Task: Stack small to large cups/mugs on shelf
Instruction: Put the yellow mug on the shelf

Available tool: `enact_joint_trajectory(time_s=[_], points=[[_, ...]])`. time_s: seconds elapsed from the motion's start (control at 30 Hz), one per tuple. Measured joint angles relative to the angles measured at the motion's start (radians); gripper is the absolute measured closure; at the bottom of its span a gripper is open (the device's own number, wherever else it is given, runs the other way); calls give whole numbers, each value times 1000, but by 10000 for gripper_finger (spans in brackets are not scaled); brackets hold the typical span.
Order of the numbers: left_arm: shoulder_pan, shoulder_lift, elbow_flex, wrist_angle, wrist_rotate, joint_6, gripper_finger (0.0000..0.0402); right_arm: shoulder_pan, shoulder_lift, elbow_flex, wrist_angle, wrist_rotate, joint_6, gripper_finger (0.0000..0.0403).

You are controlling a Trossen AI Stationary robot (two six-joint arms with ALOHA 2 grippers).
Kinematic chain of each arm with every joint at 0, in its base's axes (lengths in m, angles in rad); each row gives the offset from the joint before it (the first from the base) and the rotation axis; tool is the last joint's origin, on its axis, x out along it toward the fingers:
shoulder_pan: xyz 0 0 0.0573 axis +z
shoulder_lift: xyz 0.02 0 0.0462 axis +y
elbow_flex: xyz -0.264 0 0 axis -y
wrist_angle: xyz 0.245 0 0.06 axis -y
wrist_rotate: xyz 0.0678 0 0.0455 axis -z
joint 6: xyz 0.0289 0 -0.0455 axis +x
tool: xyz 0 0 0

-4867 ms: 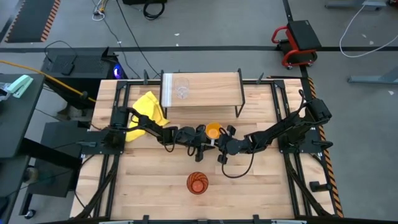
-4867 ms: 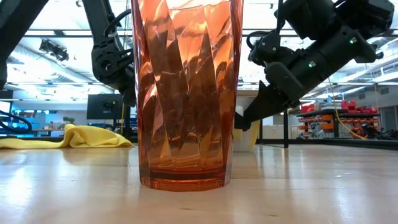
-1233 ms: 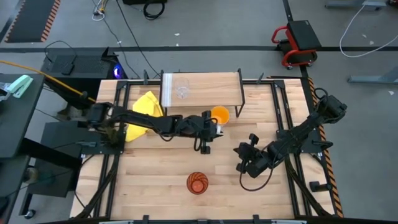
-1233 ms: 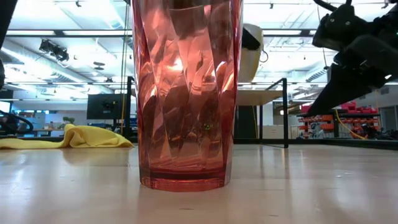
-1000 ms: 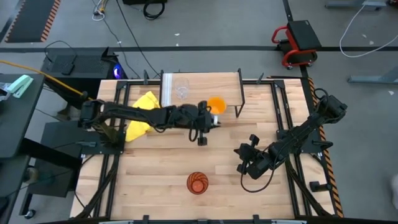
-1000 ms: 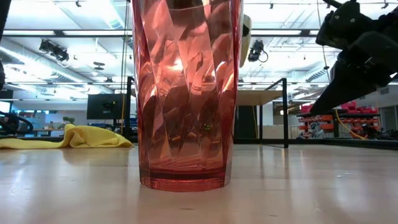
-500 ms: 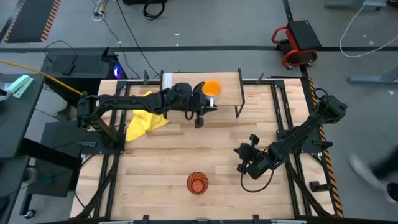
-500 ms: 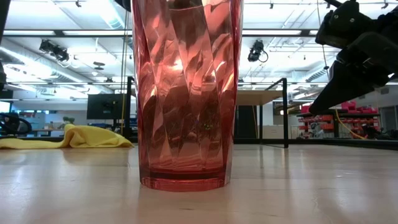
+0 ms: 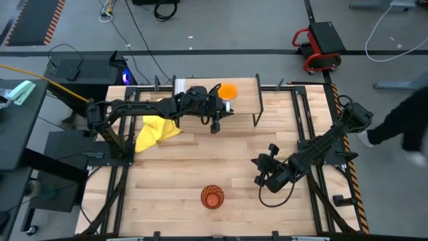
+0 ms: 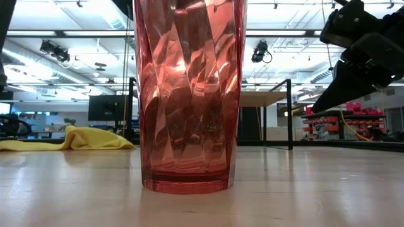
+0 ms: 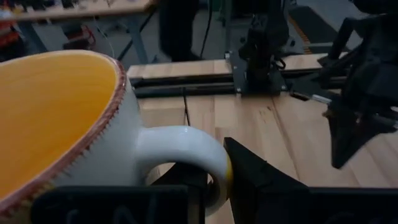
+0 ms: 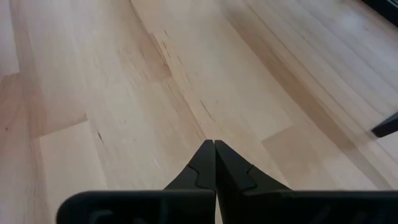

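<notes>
amber tumbler (image 10: 187, 94) close up, yellow cloth (image 10: 69, 139) behind

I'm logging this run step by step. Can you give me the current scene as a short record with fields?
left gripper: shut on the orange mug by its white handle, held over the shelf
right gripper: shut, empty, over bare tabletop on the right
clear glass: hidden under the left arm in the high view
tumbler: upright on the table's near edge, untouched
yellow cloth: left of the shelf
</notes>
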Motion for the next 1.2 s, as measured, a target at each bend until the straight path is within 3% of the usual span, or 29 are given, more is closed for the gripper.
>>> enact_joint_trajectory(time_s=[0.8, 1.2], points=[[63, 3, -124, 118, -21, -19, 357, 0, 0, 0, 7, 10, -6, 400], [66, 3, -125, 128, 7, -37, 357, 0, 0, 0, 7, 10, -6, 400]])
